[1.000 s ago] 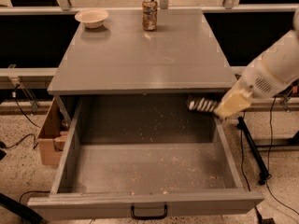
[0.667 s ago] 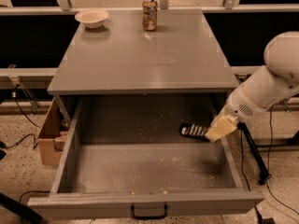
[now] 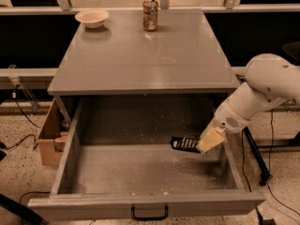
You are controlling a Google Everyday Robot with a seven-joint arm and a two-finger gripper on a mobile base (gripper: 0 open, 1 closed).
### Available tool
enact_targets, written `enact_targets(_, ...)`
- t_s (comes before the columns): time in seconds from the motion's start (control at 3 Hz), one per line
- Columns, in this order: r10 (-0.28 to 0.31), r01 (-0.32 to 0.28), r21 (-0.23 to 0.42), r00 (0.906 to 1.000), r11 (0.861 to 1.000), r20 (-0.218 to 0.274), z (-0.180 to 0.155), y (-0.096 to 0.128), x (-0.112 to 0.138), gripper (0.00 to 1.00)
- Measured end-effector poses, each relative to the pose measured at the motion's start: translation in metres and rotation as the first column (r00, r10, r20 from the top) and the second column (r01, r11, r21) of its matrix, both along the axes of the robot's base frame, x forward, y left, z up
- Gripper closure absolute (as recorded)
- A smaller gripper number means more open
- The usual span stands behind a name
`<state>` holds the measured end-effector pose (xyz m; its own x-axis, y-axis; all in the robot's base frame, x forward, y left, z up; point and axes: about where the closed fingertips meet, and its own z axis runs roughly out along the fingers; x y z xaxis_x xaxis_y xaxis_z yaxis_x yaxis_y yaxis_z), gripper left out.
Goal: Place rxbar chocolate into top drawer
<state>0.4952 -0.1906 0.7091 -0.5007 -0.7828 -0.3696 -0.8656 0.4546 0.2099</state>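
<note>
Black rxbar chocolate [image 3: 184, 144] over the open top drawer [image 3: 126, 170].
Gripper [image 3: 204, 146] at the drawer's right side pinches the bar's right end, seemingly just above the speckled floor.

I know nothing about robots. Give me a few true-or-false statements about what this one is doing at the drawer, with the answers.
1. The pincer grips the rxbar chocolate over the floor of the top drawer. True.
2. The can stands inside the drawer. False: the can stands upright at the back of the table top.
3. A pale bowl sits on the table top. True.
4. The top drawer is pushed shut. False: it is pulled wide open.
5. The cardboard box lies on the table top. False: the cardboard box sits on the floor beside the drawer.
</note>
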Motion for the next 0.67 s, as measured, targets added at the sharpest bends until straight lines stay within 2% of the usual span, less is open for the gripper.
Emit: enact_targets(0.67,0.004,-0.004,0.000,1.0000,1.000,-0.004,-0.0018,0.0017,-0.0008,0.59)
